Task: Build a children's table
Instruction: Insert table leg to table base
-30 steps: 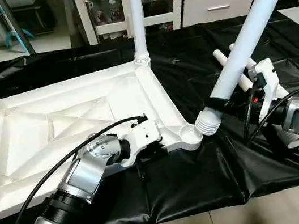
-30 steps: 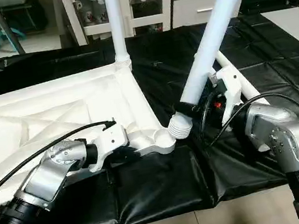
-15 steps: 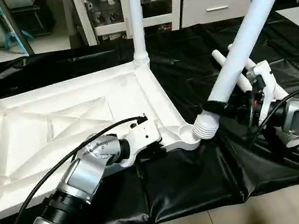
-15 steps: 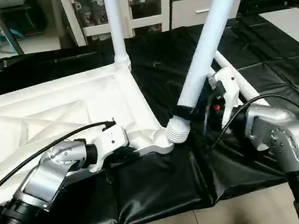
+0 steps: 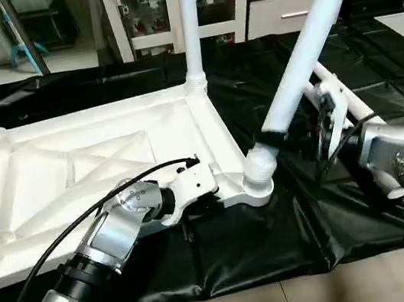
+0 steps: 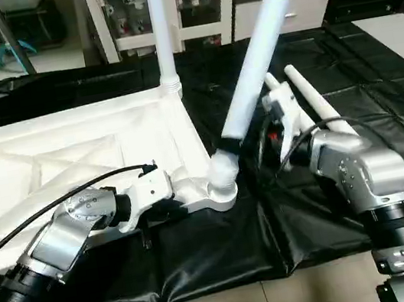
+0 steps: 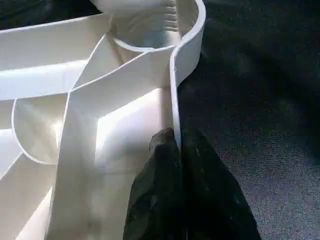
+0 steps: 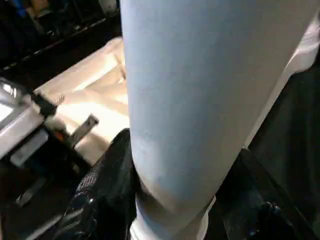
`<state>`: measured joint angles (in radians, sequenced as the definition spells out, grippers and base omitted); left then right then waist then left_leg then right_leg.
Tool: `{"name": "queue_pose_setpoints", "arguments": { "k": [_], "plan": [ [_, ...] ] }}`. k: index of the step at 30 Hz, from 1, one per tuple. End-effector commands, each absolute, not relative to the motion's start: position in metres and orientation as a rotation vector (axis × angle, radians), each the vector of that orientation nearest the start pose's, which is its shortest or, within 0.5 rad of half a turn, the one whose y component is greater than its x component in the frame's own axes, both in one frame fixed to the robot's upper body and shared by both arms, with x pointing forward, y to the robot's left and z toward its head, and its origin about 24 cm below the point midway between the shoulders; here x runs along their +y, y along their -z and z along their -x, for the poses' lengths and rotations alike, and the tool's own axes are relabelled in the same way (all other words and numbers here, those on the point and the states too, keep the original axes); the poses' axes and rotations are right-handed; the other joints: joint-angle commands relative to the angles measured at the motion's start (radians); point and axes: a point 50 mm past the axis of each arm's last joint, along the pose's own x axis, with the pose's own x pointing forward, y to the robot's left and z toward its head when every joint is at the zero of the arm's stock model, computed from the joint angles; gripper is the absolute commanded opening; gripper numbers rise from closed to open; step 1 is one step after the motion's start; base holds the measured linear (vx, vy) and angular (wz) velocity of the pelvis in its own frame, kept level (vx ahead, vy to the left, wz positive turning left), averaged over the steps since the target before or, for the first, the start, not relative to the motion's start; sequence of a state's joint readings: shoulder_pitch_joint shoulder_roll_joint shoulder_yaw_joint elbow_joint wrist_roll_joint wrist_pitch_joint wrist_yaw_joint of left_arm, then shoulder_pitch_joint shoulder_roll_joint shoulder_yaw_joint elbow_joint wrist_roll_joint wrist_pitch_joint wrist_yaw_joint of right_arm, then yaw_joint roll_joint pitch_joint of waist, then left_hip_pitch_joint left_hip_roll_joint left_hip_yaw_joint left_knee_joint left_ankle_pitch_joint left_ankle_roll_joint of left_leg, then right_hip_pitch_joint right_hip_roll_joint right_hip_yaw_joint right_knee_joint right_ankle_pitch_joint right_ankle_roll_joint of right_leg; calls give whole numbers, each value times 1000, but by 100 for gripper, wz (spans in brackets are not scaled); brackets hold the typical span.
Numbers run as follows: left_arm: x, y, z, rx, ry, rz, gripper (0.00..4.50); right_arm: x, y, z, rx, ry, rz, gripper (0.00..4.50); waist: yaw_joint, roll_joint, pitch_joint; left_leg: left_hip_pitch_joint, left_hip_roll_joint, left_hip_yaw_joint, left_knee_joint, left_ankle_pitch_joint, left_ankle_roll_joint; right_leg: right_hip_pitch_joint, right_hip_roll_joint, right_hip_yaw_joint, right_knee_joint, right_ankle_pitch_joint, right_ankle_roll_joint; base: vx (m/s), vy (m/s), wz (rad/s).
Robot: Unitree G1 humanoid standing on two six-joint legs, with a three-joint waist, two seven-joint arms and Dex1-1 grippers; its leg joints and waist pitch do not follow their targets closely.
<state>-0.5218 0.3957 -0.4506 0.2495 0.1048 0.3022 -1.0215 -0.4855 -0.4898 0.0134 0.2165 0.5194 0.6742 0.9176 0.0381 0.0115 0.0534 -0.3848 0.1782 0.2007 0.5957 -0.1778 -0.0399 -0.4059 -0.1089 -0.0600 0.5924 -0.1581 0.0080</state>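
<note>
I have the tabletop (image 5: 96,168) lying upside down on the black cover (image 5: 276,224), ribbed underside up, taking up the left half of the work surface with its near long edge close to the front edge. One leg (image 5: 188,21) stands upright in the far right corner socket. My left gripper (image 7: 177,150) is clamped on the tabletop's near rim just left of the near right corner socket (image 5: 258,186); in the left wrist view the two black fingers (image 7: 155,190) sit pressed on either side of the thin white wall, closed tight onto it. My right gripper (image 5: 271,139) has a second leg (image 5: 306,33) held low on its shaft, black fingers (image 8: 107,180) wrapped on both sides of the white tube in the right wrist view. That leg leans steeply, its top tilting away to the right, and its ribbed lower end (image 6: 223,169) rests at the near right corner socket; I cannot tell how far in it sits. Two more legs (image 6: 309,94) lie on the cover behind my right forearm, towards the right side of the work surface. Beyond the far edge I can see a white cabinet (image 5: 163,10) with glass doors
</note>
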Motion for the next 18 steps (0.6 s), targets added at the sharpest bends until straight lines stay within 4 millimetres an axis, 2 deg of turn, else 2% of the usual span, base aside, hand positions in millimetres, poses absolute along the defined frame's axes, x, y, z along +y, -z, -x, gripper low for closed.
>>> {"name": "queue_pose_setpoints", "arguments": {
  "k": [1, 5, 9, 10, 12, 18],
  "plan": [
    [102, -60, -298, 459, 1277, -671, 0, -181, -106, -313, 388, -993, -133, 183, 4, -20, -73, 19, 47, -19, -65, -200, 41, 47, -40, 33, -57, -230, -242, 0, 0, 0],
    [105, -60, -300, 468, 1276, -681, 0, -179, -112, -316, 391, -1029, -112, 183, 1, -14, -71, 23, 48, -20, -66, -221, 26, 40, -36, 34, -61, -264, -228, 0, 0, 0],
    [105, -61, -300, 470, 1278, -685, 0, -178, -113, -318, 402, -1050, -50, 183, -1, -15, -73, 22, 47, -20, -66, -216, 25, 42, -35, 34, -57, -235, -233, 0, 0, 0],
    [105, -61, -301, 470, 1278, -687, 0, -178, -113, -319, 404, -1052, -36, 183, 0, -9, -73, 22, 47, -20, -65, -216, 24, 41, -36, 34, -57, -233, -235, 0, 0, 0],
    [104, -61, -301, 471, 1281, -690, 0, -175, -112, -322, 409, -1067, 8, 183, -1, -12, -75, 20, 46, -19, -63, -210, 26, 42, -35, 33, -55, -219, -242, 0, 0, 0],
    [105, -61, -302, 501, 1262, -688, 0, -170, -119, -326, 378, -1086, 19, 183, 1, -11, -75, 21, 47, -19, -63, -202, 36, 44, -34, 34, -53, -199, -253, 0, 0, 0]
  ]
}}
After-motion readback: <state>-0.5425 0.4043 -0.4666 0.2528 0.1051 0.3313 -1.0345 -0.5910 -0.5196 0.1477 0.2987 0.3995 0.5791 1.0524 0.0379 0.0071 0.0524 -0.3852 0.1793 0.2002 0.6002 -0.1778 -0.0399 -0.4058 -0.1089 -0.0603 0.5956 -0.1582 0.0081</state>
